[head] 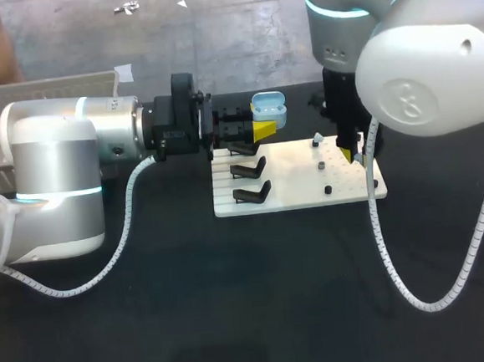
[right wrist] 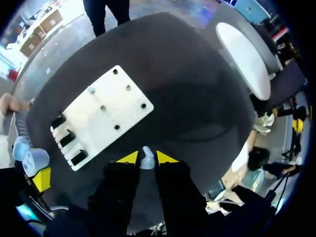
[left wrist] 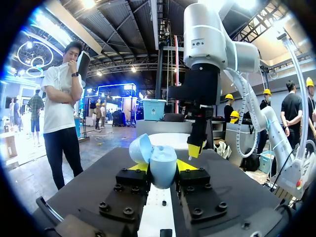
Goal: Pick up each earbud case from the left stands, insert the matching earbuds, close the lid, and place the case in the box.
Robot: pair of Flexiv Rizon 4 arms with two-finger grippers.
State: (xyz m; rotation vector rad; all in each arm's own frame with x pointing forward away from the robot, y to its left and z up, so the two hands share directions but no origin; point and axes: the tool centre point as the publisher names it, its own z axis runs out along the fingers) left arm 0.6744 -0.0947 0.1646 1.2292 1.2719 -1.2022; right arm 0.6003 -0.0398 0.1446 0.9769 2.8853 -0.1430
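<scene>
Left gripper (left wrist: 163, 170) clamps open pale-blue plastic earbud case (left wrist: 160, 157), right gripper (right wrist: 147, 159) pinches 1 small white earbud (right wrist: 146, 152) near flat white board (head: 292, 173).

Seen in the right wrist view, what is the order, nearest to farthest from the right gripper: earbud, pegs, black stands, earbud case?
1. earbud, between the fingers of the right gripper.
2. pegs, on the near part of the white board.
3. black stands, along the board's far edge.
4. earbud case, beyond the board, held by the left gripper.
</scene>
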